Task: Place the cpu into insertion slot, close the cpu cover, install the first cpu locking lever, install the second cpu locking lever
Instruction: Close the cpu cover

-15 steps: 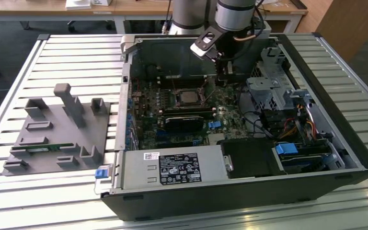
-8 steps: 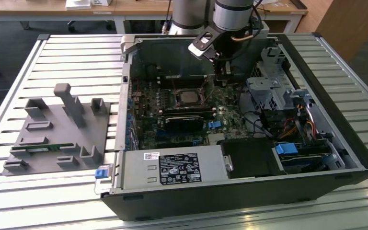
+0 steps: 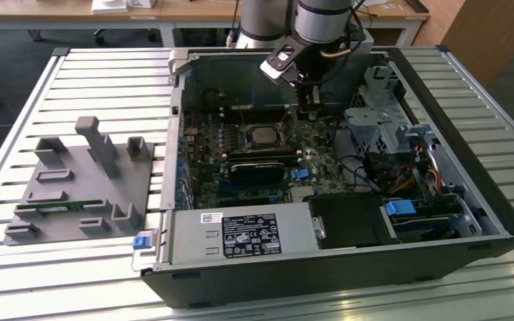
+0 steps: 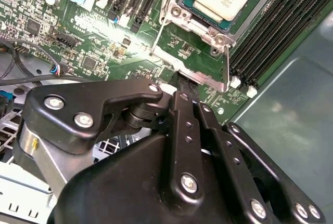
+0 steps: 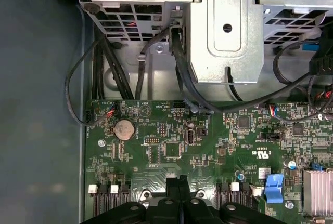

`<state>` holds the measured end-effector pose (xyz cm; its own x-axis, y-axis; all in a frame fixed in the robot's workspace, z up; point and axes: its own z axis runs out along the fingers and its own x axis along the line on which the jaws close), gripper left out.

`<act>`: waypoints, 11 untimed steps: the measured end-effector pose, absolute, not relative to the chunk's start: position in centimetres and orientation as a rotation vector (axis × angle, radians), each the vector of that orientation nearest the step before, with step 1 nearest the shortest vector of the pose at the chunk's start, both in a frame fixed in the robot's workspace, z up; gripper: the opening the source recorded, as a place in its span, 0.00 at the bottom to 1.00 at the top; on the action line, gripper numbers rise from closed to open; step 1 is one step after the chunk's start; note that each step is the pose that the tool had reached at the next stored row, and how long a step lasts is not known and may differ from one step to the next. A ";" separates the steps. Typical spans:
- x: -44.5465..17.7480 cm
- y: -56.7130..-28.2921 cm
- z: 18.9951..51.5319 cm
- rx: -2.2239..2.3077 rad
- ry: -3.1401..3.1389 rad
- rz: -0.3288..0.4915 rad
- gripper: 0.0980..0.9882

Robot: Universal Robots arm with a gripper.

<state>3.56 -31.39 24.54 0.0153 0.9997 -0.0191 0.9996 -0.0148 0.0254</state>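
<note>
On the exterior view's left, a grey fixture (image 3: 78, 180) lies on the slatted desk (image 3: 25, 100). Next to it stands the open computer case (image 3: 328, 267) with the green motherboard (image 3: 205, 160) inside. The cpu (image 3: 264, 136) sits in its socket near the middle of the board. In the second wrist view the cpu cover (image 4: 197, 25) seems to lie flat around it. Just to the right of the socket, the end effector (image 3: 305, 114) reaches down to the board. Its fingers are pressed together, and I see nothing between them.

no readable print on white label (image 3: 249, 235)
</note>
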 end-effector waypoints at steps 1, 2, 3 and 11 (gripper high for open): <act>3.5 -31.4 24.5 2.216 2.183 0.007 0.01; 3.5 -31.4 24.5 2.216 2.182 0.007 0.01; 3.4 -31.4 24.5 2.216 2.183 0.007 0.01; 2.9 -31.4 24.5 2.216 2.183 0.007 0.01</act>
